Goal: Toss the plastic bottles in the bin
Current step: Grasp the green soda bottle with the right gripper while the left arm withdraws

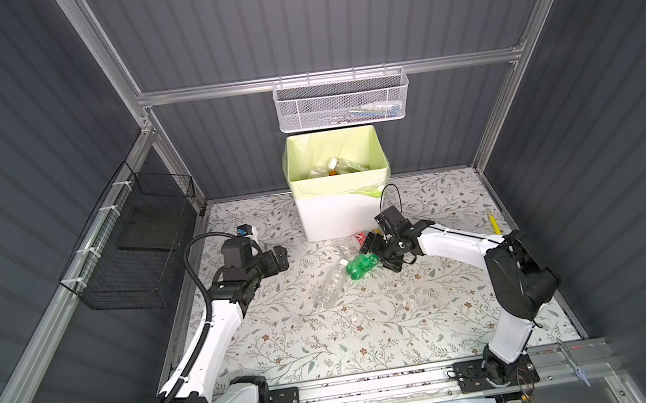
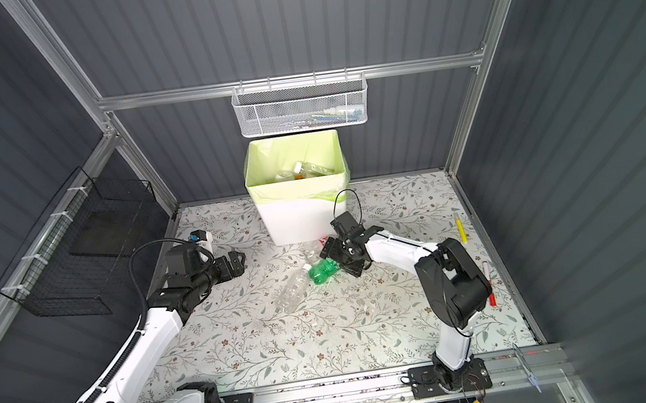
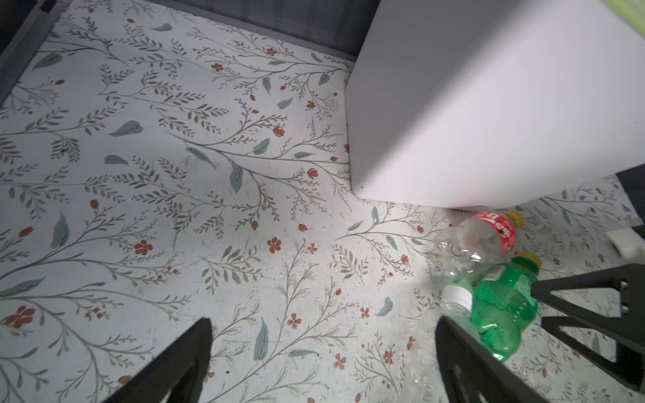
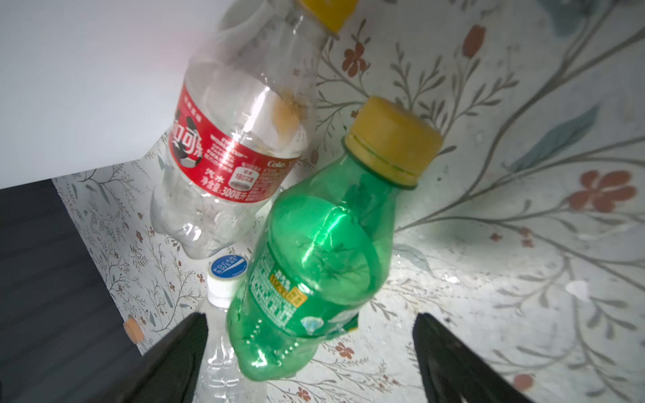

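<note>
On the near side of the bin (image 1: 339,213), right gripper (image 4: 310,315) fingers wide, straddling the green bottle (image 4: 314,258); left gripper (image 3: 324,320) spread wide, holding nothing.

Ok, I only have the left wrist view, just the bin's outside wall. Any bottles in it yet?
Observer: Yes, both top views show several bottles lying inside the bin.
Operator: And the right gripper?
Observer: The right wrist view shows the right gripper open, straddling the green bottle.
Operator: Anything else lying loose?
Observer: In a top view, a yellow marker lies far to the right of the green bottle.
</note>
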